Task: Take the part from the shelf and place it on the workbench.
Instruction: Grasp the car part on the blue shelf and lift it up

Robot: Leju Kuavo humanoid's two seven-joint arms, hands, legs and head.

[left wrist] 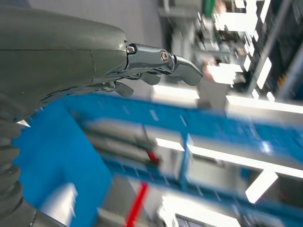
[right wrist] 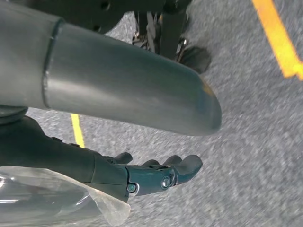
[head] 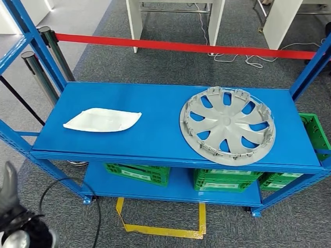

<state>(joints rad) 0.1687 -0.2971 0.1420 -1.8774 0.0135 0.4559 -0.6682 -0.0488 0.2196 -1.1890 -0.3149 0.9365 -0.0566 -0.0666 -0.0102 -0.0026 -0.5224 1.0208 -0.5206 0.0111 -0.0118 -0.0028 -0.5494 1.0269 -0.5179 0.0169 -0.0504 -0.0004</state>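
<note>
The round grey plastic wheel cover [head: 227, 125] lies flat on the right of the blue metal shelf [head: 160, 129], a white plastic sheet [head: 102, 120] well apart on its left; the left robot hand [left wrist: 157, 66] and right robot hand [right wrist: 157, 172] hold nothing, fingers stretched out.

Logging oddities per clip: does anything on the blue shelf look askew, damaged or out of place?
Only slightly: the grey wheel cover lies ribbed side up, its near edge jutting just past the front lip of the top shelf. The white part lies flat. No damage or spill shows.
</note>
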